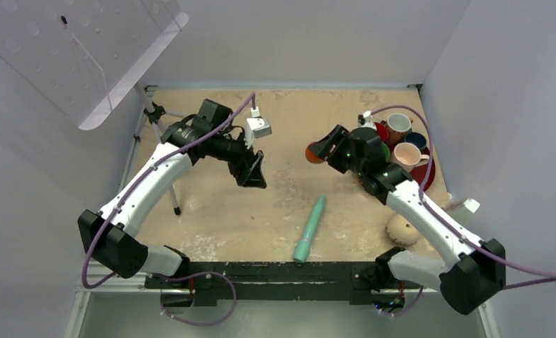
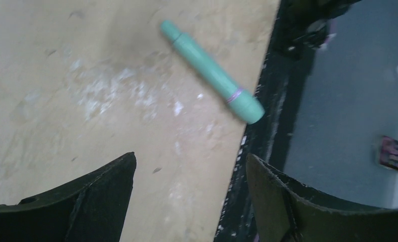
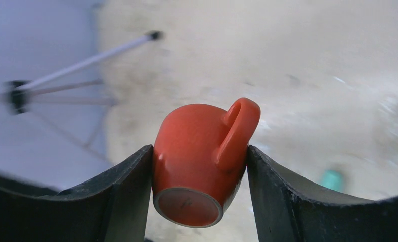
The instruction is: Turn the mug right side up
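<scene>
I see pale grey walls (image 1: 296, 35) on 3 sides, scuffed tan tabletop (image 1: 212, 211), clear perforated panel (image 1: 71, 49) top left.

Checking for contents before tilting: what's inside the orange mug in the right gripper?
Inside not visible. The orange mug sits clamped in the right gripper, base toward the wrist camera, mouth facing away; its wall hides the interior. Only outer wall, base and handle show.
</scene>
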You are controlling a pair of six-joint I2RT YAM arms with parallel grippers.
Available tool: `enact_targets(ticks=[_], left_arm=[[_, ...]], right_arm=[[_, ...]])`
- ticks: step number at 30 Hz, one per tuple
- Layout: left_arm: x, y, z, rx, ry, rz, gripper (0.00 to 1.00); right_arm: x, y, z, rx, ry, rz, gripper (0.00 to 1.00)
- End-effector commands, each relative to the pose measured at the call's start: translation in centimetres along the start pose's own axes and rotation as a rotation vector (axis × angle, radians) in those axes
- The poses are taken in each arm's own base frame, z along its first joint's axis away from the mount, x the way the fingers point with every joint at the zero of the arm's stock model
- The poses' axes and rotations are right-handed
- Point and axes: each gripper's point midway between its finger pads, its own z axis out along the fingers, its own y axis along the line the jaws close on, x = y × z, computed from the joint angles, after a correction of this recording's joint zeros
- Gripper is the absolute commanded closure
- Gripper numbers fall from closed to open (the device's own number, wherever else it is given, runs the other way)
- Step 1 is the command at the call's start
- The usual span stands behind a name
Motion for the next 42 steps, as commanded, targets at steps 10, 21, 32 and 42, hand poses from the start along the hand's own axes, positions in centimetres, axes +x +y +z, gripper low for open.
enact_targets(ticks=[10, 21, 32, 42], left_arm=[[-14.2, -7.2, -7.4, 0.422, -0.466, 0.140, 0.18], [-18.1, -9.5, -8.0, 0.412, -0.604, 0.379, 0.17], [-20.6, -10.8, -9.2, 0.421, -0.714, 0.496, 0.21], [-20.7, -11.9, -7.3, 0.465, -0.687, 0.464, 0.68]], right_arm=[[-6.0, 18.3, -14.6, -0.915, -0.291, -0.246, 1.00], [-7.4, 21.2, -20.1, -1.111, -0.373, -0.268, 1.00], [-7.6, 21.8, -19.8, -1.120, -0.370, -0.268, 1.00], [-7.5, 23.3, -21.1, -1.207, -0.363, -0.277, 1.00]])
